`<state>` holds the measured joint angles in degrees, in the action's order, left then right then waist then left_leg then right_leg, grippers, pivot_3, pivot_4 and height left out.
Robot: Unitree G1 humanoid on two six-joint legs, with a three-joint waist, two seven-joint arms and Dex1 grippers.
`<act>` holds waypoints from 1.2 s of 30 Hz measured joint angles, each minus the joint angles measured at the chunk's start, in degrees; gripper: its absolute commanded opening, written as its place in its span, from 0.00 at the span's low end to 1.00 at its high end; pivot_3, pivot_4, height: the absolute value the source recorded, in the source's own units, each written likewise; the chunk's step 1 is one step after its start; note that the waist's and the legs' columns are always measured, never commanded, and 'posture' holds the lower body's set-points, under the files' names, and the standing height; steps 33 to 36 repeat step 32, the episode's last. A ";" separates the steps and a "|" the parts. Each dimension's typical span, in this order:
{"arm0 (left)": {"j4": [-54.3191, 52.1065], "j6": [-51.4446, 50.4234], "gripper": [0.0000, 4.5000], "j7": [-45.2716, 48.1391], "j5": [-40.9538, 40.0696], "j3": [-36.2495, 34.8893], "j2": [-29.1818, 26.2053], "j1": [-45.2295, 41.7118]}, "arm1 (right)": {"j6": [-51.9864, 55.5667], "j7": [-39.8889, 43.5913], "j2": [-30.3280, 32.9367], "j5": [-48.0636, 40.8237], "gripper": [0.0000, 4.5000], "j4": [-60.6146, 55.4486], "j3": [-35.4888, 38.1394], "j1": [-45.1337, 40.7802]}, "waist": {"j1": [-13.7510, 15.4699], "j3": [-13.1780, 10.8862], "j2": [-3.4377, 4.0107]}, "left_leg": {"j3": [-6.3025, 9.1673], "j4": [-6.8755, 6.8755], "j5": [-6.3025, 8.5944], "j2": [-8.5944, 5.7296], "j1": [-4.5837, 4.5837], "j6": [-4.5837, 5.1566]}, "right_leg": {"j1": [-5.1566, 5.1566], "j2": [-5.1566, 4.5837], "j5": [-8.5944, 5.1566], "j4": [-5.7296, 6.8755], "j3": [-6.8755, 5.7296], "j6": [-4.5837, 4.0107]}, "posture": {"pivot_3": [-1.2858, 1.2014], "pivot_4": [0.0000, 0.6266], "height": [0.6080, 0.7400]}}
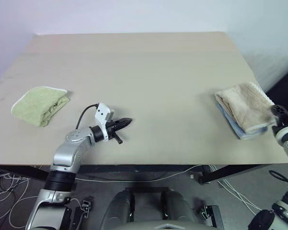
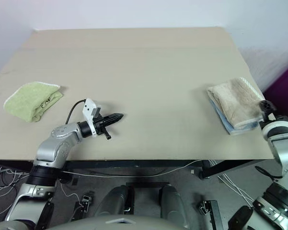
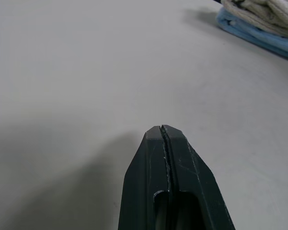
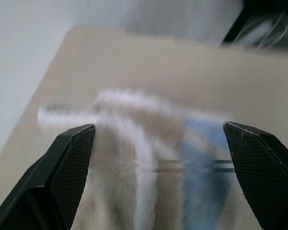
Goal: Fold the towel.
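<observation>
The wide, pale wooden surface (image 1: 148, 81) takes up most of the head views, its far edge meeting a white wall at twelve o'clock. Out at about three o'clock, close to the surface's right edge, the towel (image 1: 247, 105) lies folded into a thick beige bundle with its white corded edging along the outer side. It rests on top of a folded light-blue towel (image 1: 237, 129), whose edge peeks out beneath it on the near side. Over at nine o'clock, well apart from that stack, a folded light-green towel (image 1: 40, 104) sits near the surface's left edge, a small dark mark on its near face.

The left gripper (image 1: 126, 122) hovers just above the bare surface at roughly seven o'clock, pointing toward the stack; its two black fingers (image 3: 179, 167) are pressed tightly together with nothing between them. The right gripper (image 4: 158, 139) sits at about four o'clock, just beside the near right corner of the towel stack. Its fingers (image 4: 69, 163) are spread wide, the beige and blue cloth seen blurred in the gap between them, and they pinch nothing.
</observation>
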<state>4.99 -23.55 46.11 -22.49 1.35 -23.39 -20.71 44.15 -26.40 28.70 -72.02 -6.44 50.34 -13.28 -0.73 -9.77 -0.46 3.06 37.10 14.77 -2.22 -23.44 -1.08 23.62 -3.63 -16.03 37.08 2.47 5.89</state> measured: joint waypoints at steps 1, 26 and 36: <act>0.70 0.67 0.00 -0.29 0.51 -0.05 0.03 -0.53 | -0.77 1.76 1.46 1.66 1.00 -0.73 -1.06 0.12 | -0.02 0.00 0.00 | -0.01 0.00 0.00 0.00 0.02 0.00 | -0.01 0.01 0.00 0.00 0.00 0.00 | 0.52 0.24 1.00; -1.92 8.85 0.00 -12.42 6.83 -10.20 -4.86 7.59 | -21.50 48.69 -2.75 48.89 1.00 4.04 -56.81 -12.60 | 0.14 -0.04 -0.10 | 0.11 0.02 0.01 -0.01 0.02 -0.02 | 0.02 -0.10 0.00 -0.02 -0.06 0.01 | 0.52 0.24 1.00; -3.39 7.60 0.00 -13.93 6.82 -11.94 -5.33 10.51 | -23.27 51.37 -5.38 52.25 1.00 7.07 -56.87 -12.53 | 0.04 -0.05 -0.10 | 0.11 0.00 0.01 0.00 0.02 -0.02 | 0.06 -0.14 0.00 0.01 -0.04 0.00 | 0.52 0.24 1.00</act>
